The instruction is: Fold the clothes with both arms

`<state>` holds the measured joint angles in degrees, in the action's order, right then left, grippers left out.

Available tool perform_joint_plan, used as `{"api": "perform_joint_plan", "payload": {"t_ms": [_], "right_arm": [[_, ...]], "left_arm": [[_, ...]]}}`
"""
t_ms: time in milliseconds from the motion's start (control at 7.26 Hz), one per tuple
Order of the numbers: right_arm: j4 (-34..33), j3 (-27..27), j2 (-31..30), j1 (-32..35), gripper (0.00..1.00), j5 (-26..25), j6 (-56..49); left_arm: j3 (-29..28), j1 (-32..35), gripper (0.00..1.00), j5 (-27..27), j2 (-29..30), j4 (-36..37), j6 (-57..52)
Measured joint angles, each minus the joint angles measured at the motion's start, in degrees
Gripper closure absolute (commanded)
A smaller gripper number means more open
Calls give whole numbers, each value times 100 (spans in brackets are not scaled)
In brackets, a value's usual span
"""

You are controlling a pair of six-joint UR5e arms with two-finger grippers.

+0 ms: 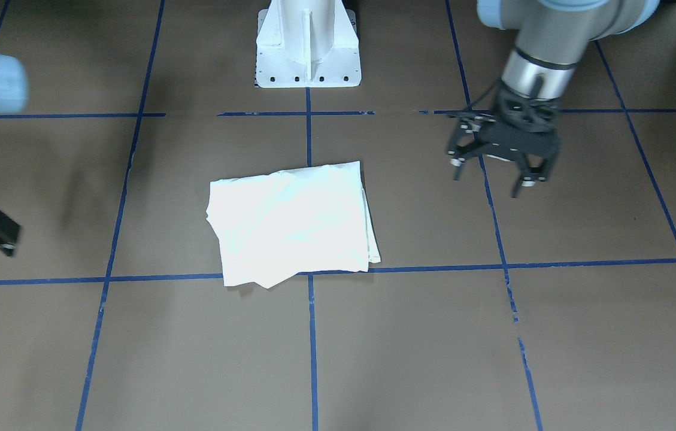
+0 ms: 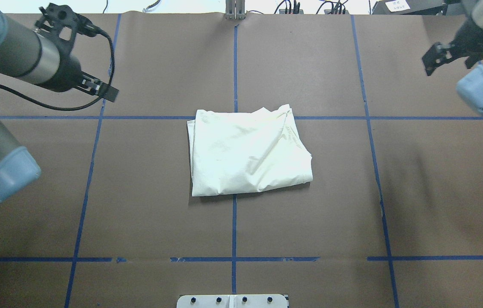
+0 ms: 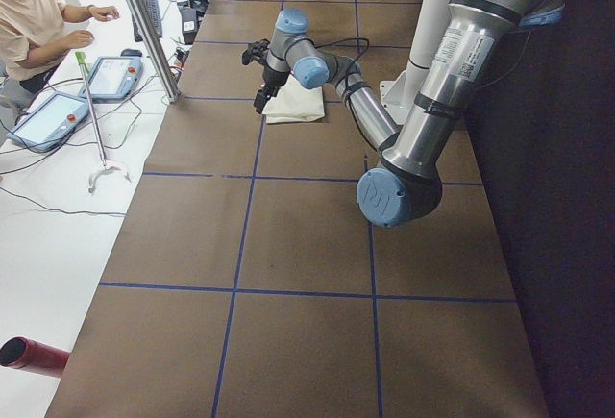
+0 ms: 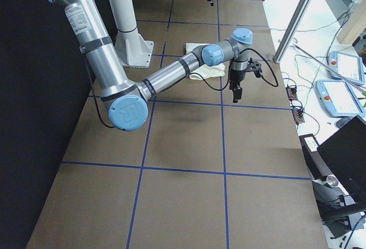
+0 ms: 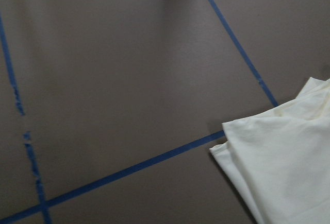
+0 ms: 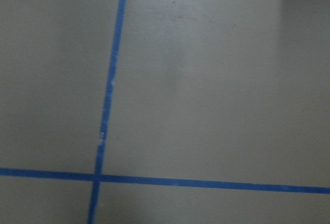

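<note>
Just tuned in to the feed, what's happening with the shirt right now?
The cream shirt lies folded into a compact rectangle at the middle of the table, plain side up with no print showing. Neither arm is touching it. The left gripper hangs open and empty off to one side, and the right gripper is open and empty out on the other side. The fold looks finished, or nearly so.

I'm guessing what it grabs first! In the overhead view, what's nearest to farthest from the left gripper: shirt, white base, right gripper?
1. Shirt, table's middle.
2. White base, bottom edge, centre.
3. Right gripper, top right corner.
</note>
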<state>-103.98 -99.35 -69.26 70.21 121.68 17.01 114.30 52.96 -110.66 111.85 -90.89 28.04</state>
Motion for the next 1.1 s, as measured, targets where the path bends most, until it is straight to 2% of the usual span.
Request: {"api": "perform_joint_plan", "payload": {"t_ms": [276,551,827,1102], "right_arm": [[-322,-92,-865,1005,0,197,-1784],[-212,-145,-1923,1787,0,326,-2876],[152,-176,-2671,2132,0,376,-3088],[271,-257,-2949,2199,0,620,-2863]], "left_arm": [[-7,1223,0,-587,-693,215,-1988],[-212,2127,0,-1153,-1374,244,-3081],[-712,2689,0,-1734,-1766,208,-3311],[-883,3116,0,-2288,-2181,119,-3369]]}}
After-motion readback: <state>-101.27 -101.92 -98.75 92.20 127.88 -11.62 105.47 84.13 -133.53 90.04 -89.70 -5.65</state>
